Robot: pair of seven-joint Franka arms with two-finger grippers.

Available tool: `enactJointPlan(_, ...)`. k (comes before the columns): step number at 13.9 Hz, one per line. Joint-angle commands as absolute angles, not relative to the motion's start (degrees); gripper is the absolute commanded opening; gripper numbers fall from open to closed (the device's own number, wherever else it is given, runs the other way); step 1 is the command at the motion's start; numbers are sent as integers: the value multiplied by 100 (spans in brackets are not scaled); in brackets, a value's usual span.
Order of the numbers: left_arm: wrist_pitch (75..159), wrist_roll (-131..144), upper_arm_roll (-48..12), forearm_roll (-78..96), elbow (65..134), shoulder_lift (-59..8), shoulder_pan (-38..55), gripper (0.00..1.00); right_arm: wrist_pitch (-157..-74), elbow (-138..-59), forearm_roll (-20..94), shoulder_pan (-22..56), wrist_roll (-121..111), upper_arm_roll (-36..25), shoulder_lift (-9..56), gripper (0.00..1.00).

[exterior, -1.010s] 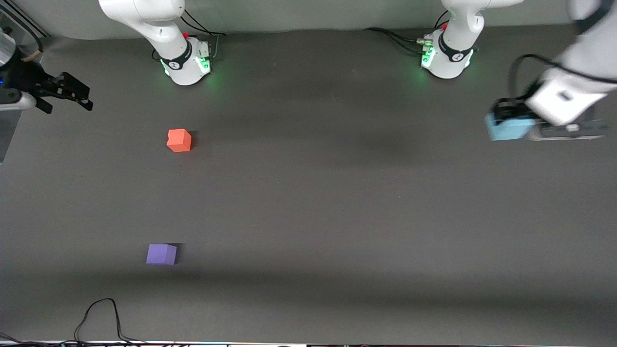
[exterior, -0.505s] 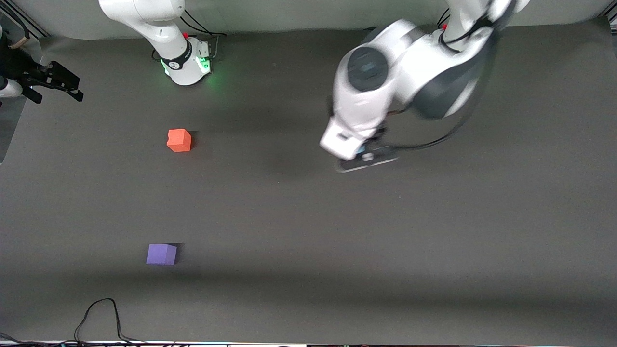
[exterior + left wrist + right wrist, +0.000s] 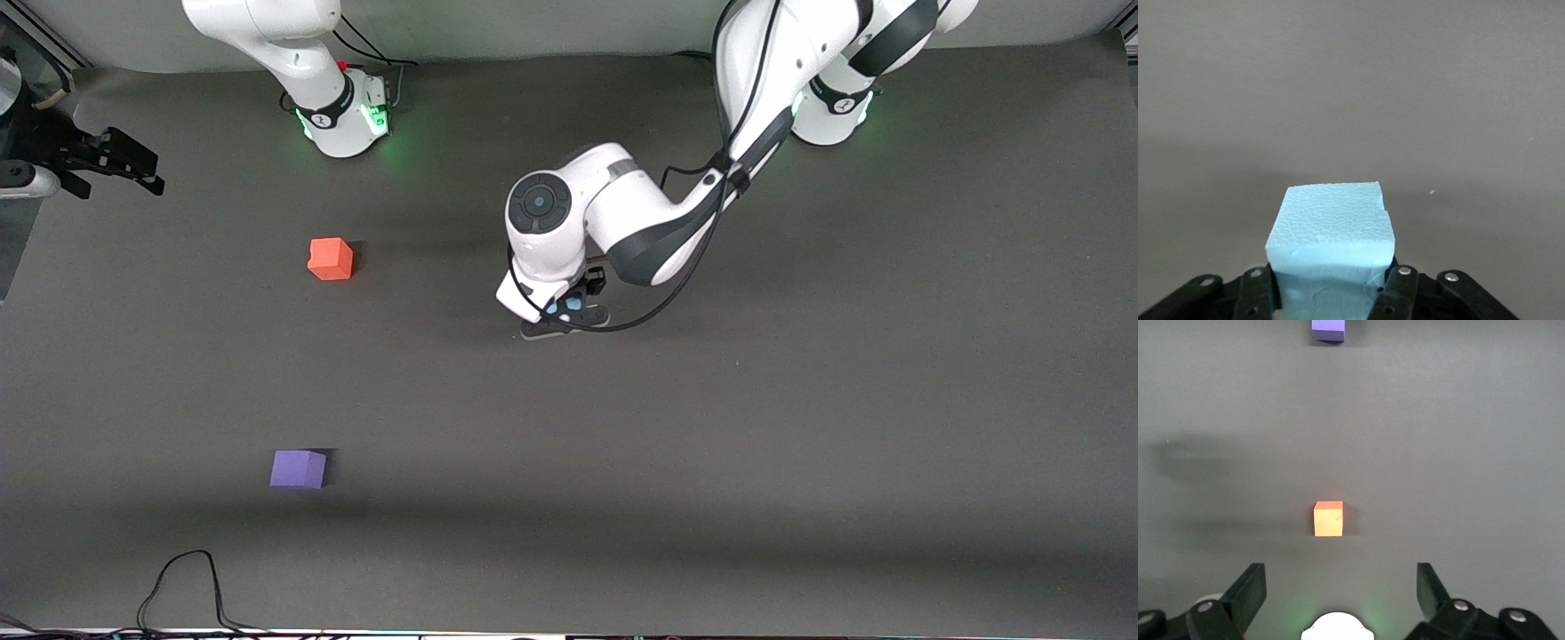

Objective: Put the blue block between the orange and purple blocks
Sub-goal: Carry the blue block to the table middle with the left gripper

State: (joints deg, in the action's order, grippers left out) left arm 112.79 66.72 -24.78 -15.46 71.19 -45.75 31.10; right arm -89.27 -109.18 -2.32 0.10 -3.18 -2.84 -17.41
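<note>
My left gripper (image 3: 569, 311) is shut on the blue block (image 3: 1331, 233) and holds it above the bare middle of the table; in the front view only a sliver of the blue block (image 3: 562, 307) shows under the wrist. The orange block (image 3: 330, 259) sits toward the right arm's end of the table, and also shows in the right wrist view (image 3: 1328, 519). The purple block (image 3: 298, 468) lies nearer to the front camera than the orange one; it shows too in the right wrist view (image 3: 1329, 330). My right gripper (image 3: 124, 164) is open, empty and waits at the table's edge.
The right arm's base (image 3: 342, 111) and the left arm's base (image 3: 831, 111) stand along the table's back edge. A black cable (image 3: 182, 582) loops at the front edge, nearer to the camera than the purple block.
My left arm has swung quickly from its own end of the table toward the middle, carrying the blue block. The right gripper has barely shifted. The orange and purple blocks have not moved.
</note>
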Motion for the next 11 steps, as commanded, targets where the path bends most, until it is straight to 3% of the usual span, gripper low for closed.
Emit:
enactJointPlan(1,11759,7267,-2295,-2019,7190,-4911,3444,37,-8964,-10942,-290,26,-343,-316,-1749,100)
enactJointPlan(4,12154,7505,-1883,-2092,7075,-5272,3953,38,-9044,-10978,-237,18,-343,-325,-1653,100)
enactJointPlan(6,12392,7585,-1645,-2092,7058,-5431,4165,45,-9061,-10969,-246,26,-343,-308,-1547,100)
enactJointPlan(7,12393,7585,-1644,-2083,7058,-5440,4157,69,-9062,-10969,-246,26,-351,-308,-1512,100)
enactJointPlan(8,12314,7585,-1644,-2074,7058,-5423,4157,100,-9062,-10977,-246,26,-352,-308,-1512,100)
enactJointPlan(11,12200,7585,-1635,-2048,7049,-5213,4061,100,-9044,-10986,-237,35,-343,-299,-1407,100)
